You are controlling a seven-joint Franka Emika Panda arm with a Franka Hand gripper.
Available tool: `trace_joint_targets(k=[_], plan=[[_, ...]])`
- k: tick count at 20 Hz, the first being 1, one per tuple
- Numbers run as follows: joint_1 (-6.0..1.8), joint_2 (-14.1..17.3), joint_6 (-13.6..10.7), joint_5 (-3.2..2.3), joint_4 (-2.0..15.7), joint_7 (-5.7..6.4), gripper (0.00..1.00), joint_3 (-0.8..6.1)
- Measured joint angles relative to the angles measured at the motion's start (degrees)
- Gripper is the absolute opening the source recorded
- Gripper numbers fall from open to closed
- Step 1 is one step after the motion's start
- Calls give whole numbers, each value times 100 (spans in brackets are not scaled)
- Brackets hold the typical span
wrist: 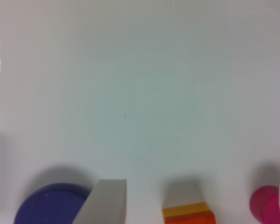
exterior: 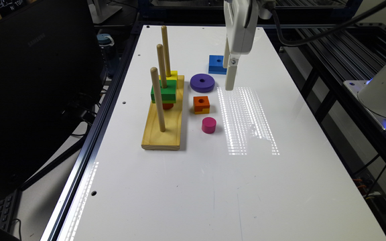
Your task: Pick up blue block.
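Hovering above the counter, the claw holds nothing; the approach step is in hand, no grasp yet. In the wrist view one pale fingertip shows between the purple ring and the orange-and-yellow cube, and a sliver of the other sits at the frame edge against the pink cylinder, so the fingers read as spread wide, with the orange-and-yellow cube showing between them. The blue block lies flat on the counter just behind the claw as the exterior view has it, partly hidden by the finger, on the side away from the cube and cylinder; how high the claw hangs above it is hard to tell from this angle. The purple ring sits close beside the claw on the peg-board side, near the block but apart from it. The wooden peg board with the green block stacked on it is farther off and out of the way. The next move likely calls for shifting the claw back toward the block until it is centred between the fingers, squaring the fingers to two opposite flat sides, then descending and closing. Risk as judged: the ring-side finger could clip the ring on the way down, so the approach should keep clearance there.
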Motion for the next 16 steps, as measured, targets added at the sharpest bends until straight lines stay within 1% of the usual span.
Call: trace_joint_targets(k=[1, 3, 6, 7, 8, 9, 13, 16], plan=[[-71, 0, 0, -12, -1, -73, 100, -13], [-275, 0, 0, -18, -1, -311, 100, -52], [-530, 0, 0, -18, -1, -574, 100, -63], [-600, 0, 0, -18, 0, -646, 100, -65], [-638, 0, 0, -18, 1, -683, 100, -65], [-659, 0, 0, -18, 2, -701, 100, -63], [-672, 0, 0, -18, 8, -710, 100, -62], [-735, 0, 0, -18, 14, -772, 100, -70]])
